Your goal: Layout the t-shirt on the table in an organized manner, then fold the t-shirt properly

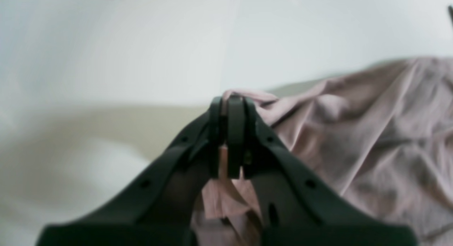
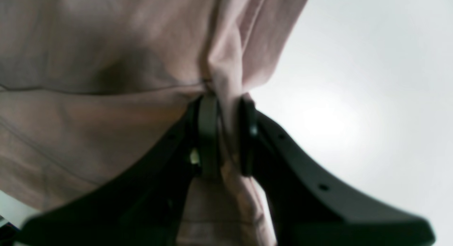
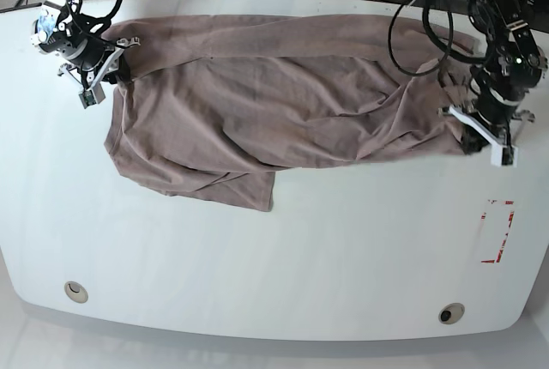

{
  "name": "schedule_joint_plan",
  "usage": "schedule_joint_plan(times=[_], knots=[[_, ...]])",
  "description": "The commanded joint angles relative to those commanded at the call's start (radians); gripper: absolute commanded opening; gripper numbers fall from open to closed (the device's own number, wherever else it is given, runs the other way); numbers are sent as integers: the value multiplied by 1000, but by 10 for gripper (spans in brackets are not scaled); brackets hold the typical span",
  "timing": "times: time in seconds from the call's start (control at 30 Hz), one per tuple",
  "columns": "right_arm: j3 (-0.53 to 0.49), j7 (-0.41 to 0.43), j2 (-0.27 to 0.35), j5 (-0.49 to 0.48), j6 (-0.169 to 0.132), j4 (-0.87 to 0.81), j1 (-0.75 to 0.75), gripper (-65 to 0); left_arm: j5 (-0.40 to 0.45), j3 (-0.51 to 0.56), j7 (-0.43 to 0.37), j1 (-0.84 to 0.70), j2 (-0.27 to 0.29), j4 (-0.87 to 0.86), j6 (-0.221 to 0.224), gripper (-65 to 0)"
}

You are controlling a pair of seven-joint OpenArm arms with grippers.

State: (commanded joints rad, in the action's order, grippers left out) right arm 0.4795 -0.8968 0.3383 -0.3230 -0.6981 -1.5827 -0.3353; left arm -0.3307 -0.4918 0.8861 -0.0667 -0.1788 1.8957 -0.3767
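No writing shows anywhere. Nearest on the white table (image 3: 283, 249) are two grommet holes (image 3: 75, 291) and red tape marks (image 3: 499, 230). Beyond them the mauve-brown t-shirt (image 3: 283, 103) lies spread crosswise and wrinkled, one flap hanging toward the near edge. The left gripper (image 1: 230, 132) pinches its edge; the right gripper (image 2: 226, 132) clamps a bunched fold.
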Motion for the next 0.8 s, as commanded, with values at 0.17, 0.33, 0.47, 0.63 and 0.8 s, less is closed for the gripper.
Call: schedule_joint_plan(times=[0.17, 0.33, 0.47, 0.63, 0.8], knots=[[0, 0, 0, 0, 0, 0, 0, -561, 0, 0, 0, 72, -15, -14, 3, -647], [0, 0, 0, 0, 0, 0, 0, -561, 2, 0, 0, 121, -34, -77, 3, -647], [2, 0, 0, 0, 0, 0, 2, -561, 2, 2, 0, 150, -44, -118, 5, -647], [3, 0, 2, 0, 0, -2, 15, -561, 38, 2, 0, 187, -43, -163, 3, -647], [3, 0, 3, -2, 0, -63, 18, -556, 74, 2, 0, 219, -40, -195, 2, -647]])
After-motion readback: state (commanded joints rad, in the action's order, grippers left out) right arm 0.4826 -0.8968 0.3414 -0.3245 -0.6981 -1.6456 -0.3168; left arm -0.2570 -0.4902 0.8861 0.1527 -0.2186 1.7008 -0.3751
